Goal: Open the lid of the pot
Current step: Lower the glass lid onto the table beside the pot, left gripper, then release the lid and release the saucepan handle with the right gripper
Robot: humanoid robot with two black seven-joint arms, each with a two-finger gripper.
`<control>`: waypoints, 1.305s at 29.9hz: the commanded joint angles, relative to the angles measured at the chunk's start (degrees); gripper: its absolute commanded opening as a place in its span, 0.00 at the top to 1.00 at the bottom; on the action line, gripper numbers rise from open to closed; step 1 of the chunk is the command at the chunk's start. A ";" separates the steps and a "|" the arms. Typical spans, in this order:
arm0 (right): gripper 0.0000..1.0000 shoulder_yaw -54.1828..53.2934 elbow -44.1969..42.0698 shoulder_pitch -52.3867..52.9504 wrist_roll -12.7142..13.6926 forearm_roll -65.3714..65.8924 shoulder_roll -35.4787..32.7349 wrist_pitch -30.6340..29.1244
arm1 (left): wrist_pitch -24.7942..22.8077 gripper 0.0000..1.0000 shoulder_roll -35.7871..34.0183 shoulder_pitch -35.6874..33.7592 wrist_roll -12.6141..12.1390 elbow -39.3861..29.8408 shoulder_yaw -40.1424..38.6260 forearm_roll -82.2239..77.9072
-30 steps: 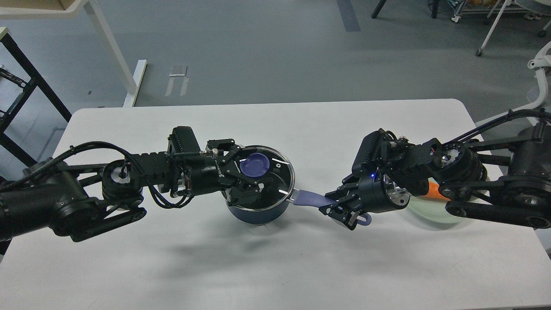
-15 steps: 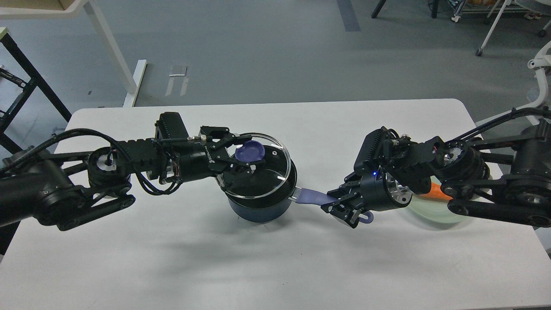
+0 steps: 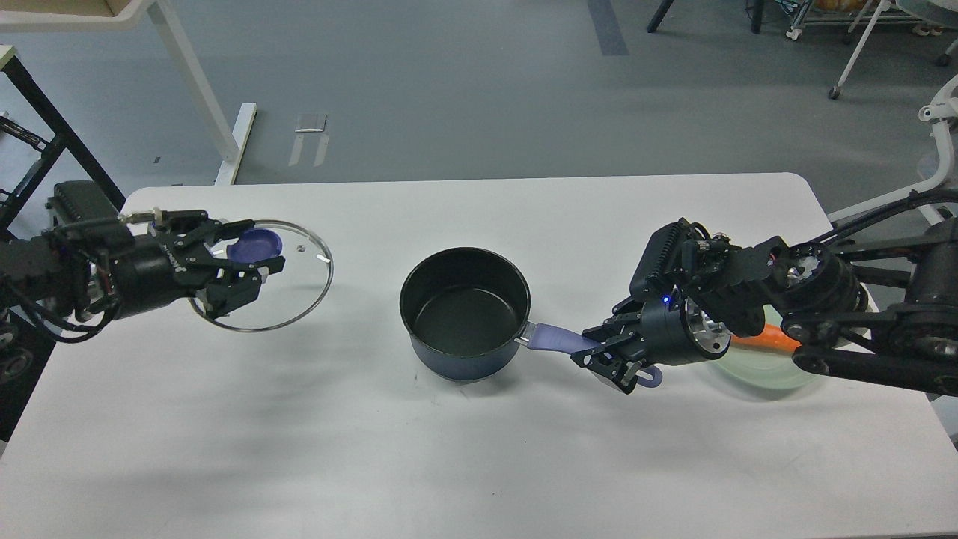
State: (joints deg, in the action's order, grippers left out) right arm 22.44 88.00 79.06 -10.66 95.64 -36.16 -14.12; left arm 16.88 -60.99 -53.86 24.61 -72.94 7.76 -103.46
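A dark blue pot (image 3: pixel 465 314) stands uncovered at the table's middle, its black inside empty. Its purple handle (image 3: pixel 557 341) points right. My right gripper (image 3: pixel 610 355) is shut on that handle near its end. My left gripper (image 3: pixel 251 262) is shut on the purple knob (image 3: pixel 254 242) of the glass lid (image 3: pixel 288 288). It holds the lid above the table's left part, well apart from the pot and tilted a little.
A pale green plate (image 3: pixel 771 370) with an orange carrot (image 3: pixel 763 340) lies behind my right arm at the right. The white table (image 3: pixel 464 457) ends near the frame's bottom. A black rack stands off the table's left edge.
My left gripper has lifted the lid off the pot and carried it far to the left. The pot now stands open. The right gripper has stayed on the handle.
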 commanded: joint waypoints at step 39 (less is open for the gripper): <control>0.03 -1.60 0.16 0.30 0.03 -2.83 -2.77 4.97 | 3.70 0.01 7.02 -1.41 3.39 16.60 0.24 29.44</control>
State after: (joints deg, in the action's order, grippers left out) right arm 21.62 88.39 78.99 -10.68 93.93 -37.52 -11.47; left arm 23.21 -54.59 -51.59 27.96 -56.62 8.06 -79.34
